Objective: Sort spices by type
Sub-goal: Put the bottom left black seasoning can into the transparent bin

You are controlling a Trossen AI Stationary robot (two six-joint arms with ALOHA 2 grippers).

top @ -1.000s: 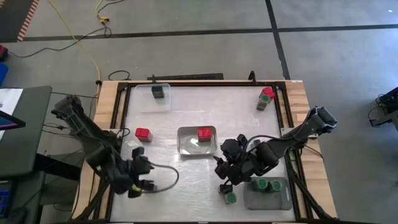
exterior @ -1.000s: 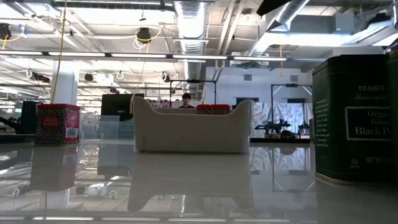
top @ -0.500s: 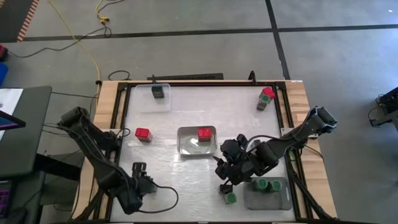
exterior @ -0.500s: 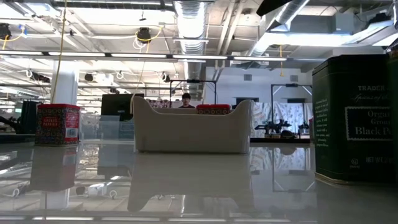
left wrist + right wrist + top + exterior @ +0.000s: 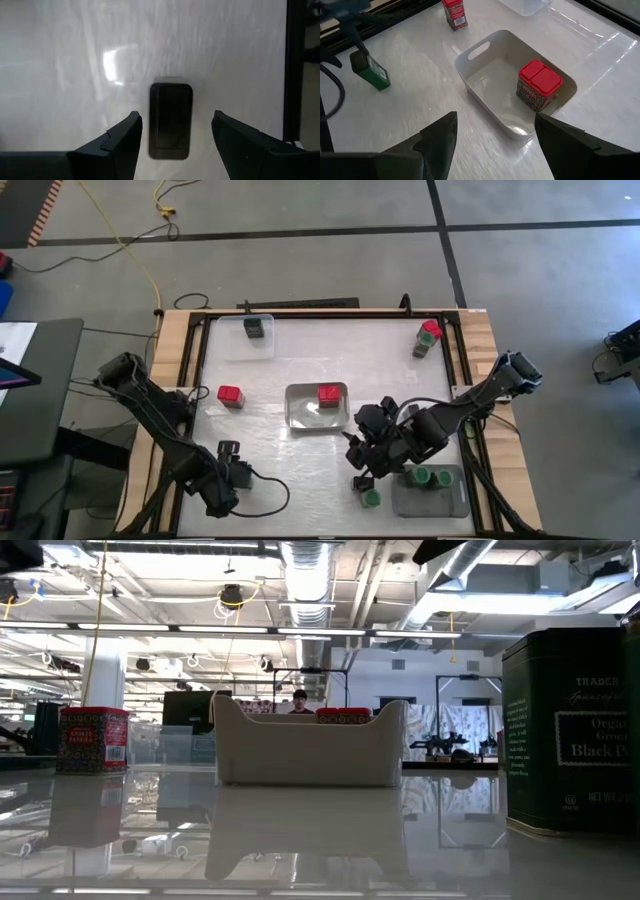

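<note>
Left gripper (image 5: 172,137): spread wide, nothing gripped, black spice box (image 5: 170,120) framed between fingers | Right gripper (image 5: 492,132): spread wide, nothing held

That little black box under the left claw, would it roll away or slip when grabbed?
Probably not roll: the black box looks flat-sided and stands upright on the table. It might slide if nudged, since the tabletop looks glossy. The left gripper stands open astride it, so a centred squeeze should likely hold.
</note>
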